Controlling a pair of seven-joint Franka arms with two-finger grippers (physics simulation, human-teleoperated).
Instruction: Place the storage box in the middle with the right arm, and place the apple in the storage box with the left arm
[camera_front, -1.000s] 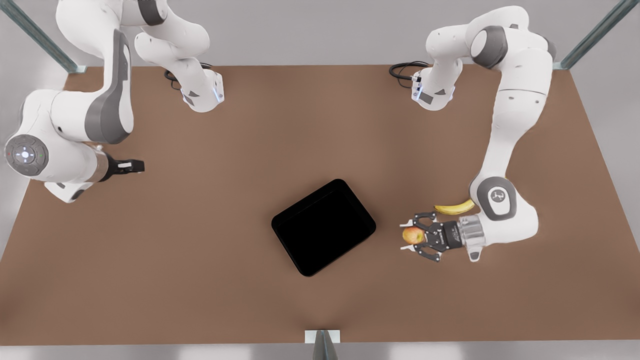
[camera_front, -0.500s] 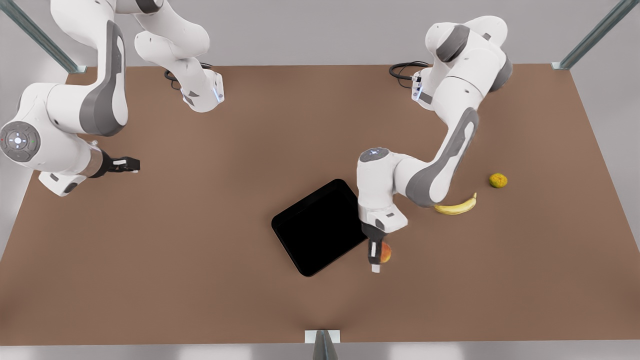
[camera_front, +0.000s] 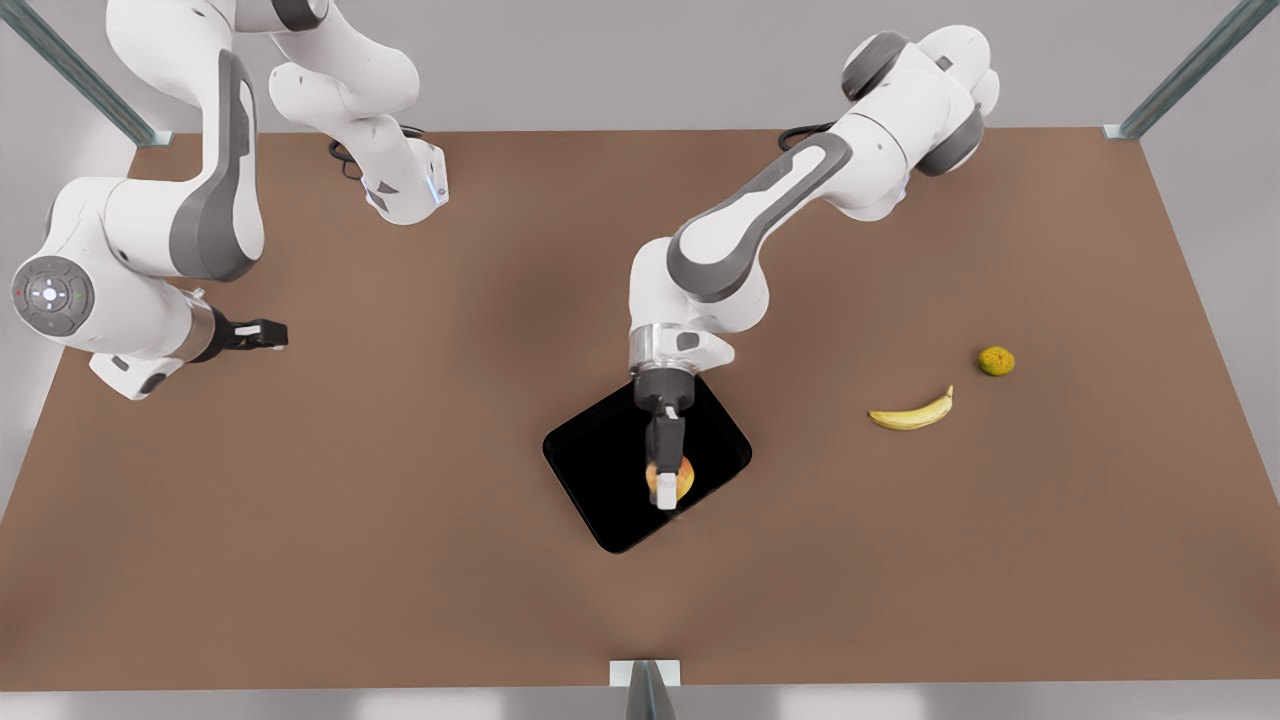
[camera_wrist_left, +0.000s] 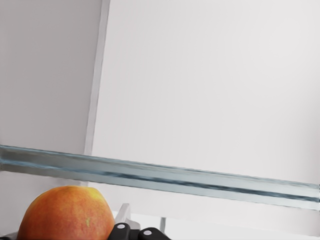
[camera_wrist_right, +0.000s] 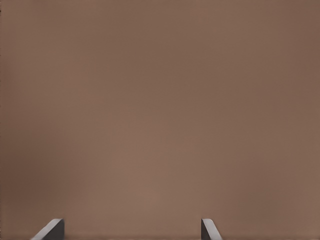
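The black storage box (camera_front: 600, 478) lies at the table's middle, turned at an angle. Over its half nearer the front view's right hangs the red-orange apple (camera_front: 684, 477), with my left gripper (camera_front: 667, 482) shut on it, fingers pointing level toward the front view's near edge. The left wrist view has the apple (camera_wrist_left: 65, 212) close up beside a finger (camera_wrist_left: 134, 232). Whether the apple touches the box floor I cannot tell. My right gripper (camera_front: 262, 333) waits at the front view's left, low over bare table, open; its fingertips (camera_wrist_right: 51, 230) stand wide apart with nothing between them.
A yellow banana (camera_front: 911, 412) and a dull greenish-orange fruit (camera_front: 996, 360) lie on the brown table (camera_front: 400, 560) at the front view's right. Both arm bases stand at the far edge. A metal post (camera_front: 645, 690) rises at the near edge.
My left arm has swung from beside the banana toward the front view's left, carrying the apple past the box's edge to over the box. The right arm has barely shifted.
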